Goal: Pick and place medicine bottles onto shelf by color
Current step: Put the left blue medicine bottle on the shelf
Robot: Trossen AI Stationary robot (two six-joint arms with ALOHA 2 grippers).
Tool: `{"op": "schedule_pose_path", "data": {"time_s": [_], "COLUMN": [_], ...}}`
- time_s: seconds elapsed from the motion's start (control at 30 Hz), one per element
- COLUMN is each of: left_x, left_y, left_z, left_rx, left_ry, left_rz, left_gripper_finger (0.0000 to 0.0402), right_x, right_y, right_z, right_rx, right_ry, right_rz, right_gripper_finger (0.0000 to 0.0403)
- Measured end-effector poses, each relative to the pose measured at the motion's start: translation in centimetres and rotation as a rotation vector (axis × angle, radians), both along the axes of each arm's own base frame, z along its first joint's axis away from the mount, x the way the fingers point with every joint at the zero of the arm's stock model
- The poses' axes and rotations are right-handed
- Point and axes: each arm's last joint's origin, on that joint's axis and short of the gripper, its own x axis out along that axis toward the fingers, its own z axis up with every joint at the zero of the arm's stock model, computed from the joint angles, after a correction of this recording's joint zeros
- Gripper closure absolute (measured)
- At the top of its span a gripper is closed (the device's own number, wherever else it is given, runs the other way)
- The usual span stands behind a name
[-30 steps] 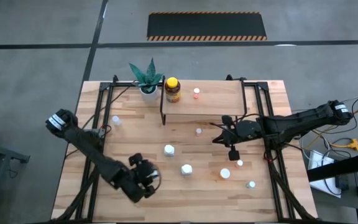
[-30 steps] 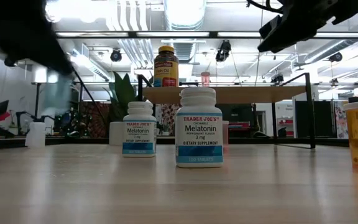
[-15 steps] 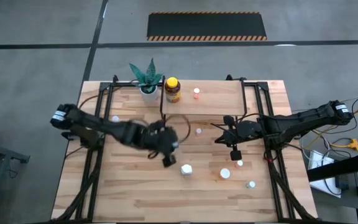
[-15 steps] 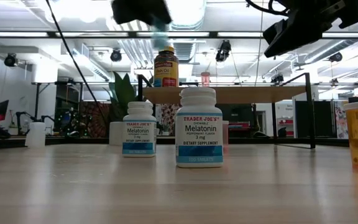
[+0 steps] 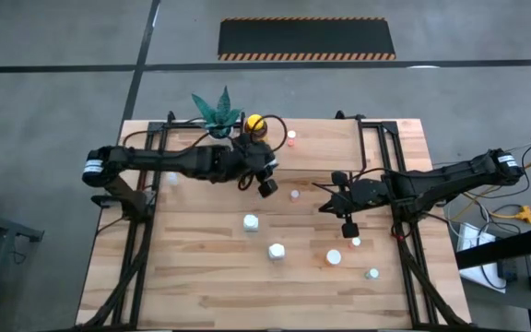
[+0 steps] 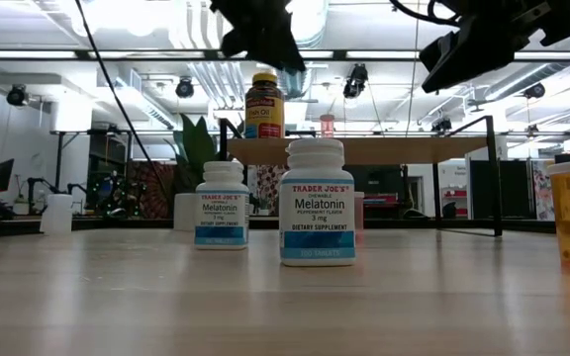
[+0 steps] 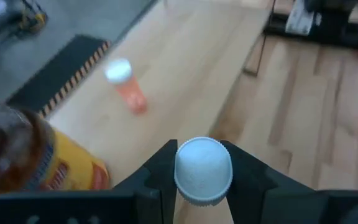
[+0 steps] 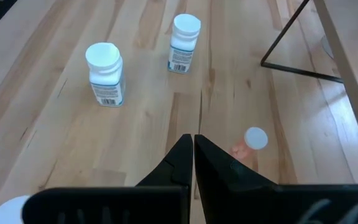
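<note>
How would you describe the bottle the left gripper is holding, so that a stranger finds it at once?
Look at the shelf at the table's far edge. Over its left end, beside the amber bottle, the left gripper grips a white-capped bottle. It is the only bottle held in the air.

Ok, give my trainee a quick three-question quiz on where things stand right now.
1. True or false: the left gripper is empty.
2. How many bottles stand on the shelf? A) none B) two C) five
3. Fill in: the right gripper hangs over the table with its fingers ___.
Key: 1 false, it is shut on a white-capped bottle. 2 B, the amber bottle and a small orange bottle. 3 shut.
</note>
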Motion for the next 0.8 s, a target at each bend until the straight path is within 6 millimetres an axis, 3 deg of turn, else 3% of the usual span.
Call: {"op": "schedule_pose_path", "data": {"time_s": [0.4, 0.8], "left_x": [2.0, 2.3], "left_y": [2.7, 4.3], "left_z": [-3.2, -3.1], "left_rx": [0.037, 0.024], "left_ry": [0.113, 0.086], "left_rz": [0.035, 0.097], "left_gripper_finger": [0.0315, 0.0315], "right_x": [0.0, -0.1], "right_y": [0.0, 0.0], "right_z": [-0.1, -0.5], "right_rx": [0.009, 0.008], "right_ry": [0.006, 0.019], "right_rz": [-0.008, -0.01], "right_gripper_finger": [0.0394, 0.0394]}}
